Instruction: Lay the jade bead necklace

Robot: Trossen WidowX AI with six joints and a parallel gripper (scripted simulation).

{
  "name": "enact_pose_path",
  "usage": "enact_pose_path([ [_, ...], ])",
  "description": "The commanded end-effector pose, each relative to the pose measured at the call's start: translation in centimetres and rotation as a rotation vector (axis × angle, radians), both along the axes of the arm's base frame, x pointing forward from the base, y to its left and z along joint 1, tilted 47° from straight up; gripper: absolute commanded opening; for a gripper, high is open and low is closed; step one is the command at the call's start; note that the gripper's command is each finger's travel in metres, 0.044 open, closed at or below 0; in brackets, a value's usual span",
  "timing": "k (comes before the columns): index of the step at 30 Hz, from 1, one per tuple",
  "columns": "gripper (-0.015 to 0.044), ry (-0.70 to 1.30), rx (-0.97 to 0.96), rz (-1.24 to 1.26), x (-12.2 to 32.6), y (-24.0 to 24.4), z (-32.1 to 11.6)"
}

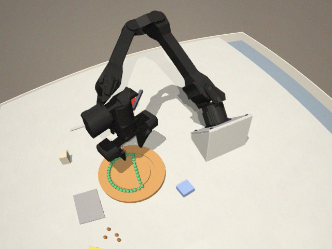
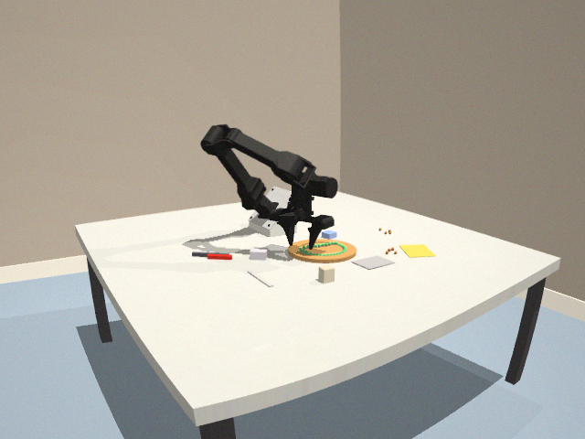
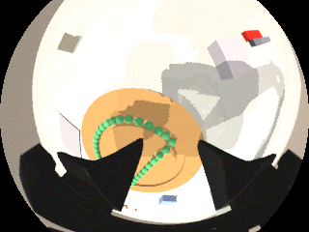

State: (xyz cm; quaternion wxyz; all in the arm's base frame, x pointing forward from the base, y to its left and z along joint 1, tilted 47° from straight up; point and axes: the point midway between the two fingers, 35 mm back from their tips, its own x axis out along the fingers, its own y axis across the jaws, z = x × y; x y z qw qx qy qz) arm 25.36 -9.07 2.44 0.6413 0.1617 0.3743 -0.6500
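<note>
The round orange bead board (image 1: 158, 174) (image 2: 352, 252) (image 3: 101, 106) lies flat on the table. The jade bead necklace (image 1: 108, 175) (image 3: 128, 119) lies on it in a D shape. In the top view its left and lower beads curve along the groove, while the right-hand beads run nearly straight across the inner disc, off the groove's right arc. My gripper (image 1: 132, 153) (image 2: 301, 246) (image 3: 171, 141) is open and empty, low over the board's arm-side part, with the necklace's upper corner between the spread fingers in the wrist view. Whether the fingertips touch the board is unclear.
A blue block (image 1: 184, 188) (image 2: 329, 234), a grey square (image 1: 88, 206) and a tan block (image 1: 64, 157) (image 2: 325, 274) lie around the board. A white block (image 2: 258, 253), a thin stick (image 2: 260, 278), a red-handled tool (image 2: 219, 256), small brown beads (image 1: 108, 229) and a yellow square (image 2: 417, 250) lie farther out.
</note>
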Motion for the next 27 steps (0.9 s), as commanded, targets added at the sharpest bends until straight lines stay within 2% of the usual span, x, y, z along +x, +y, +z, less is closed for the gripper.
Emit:
enact_pose_path([
  [1, 0.042, 0.0, -0.003, -0.001, 0.0, 0.28, 0.37],
  [2, 0.044, 0.002, -0.001, 0.0, -0.03, 0.08, 0.09],
  [21, 0.044, 0.0, -0.003, -0.001, 0.01, 0.35, 0.35],
  [23, 0.0387, 0.049, 0.006, 0.046, 0.04, 0.43, 0.38],
  [27, 0.0282, 0.331, 0.057, 0.319, 0.18, 0.91, 0.58],
])
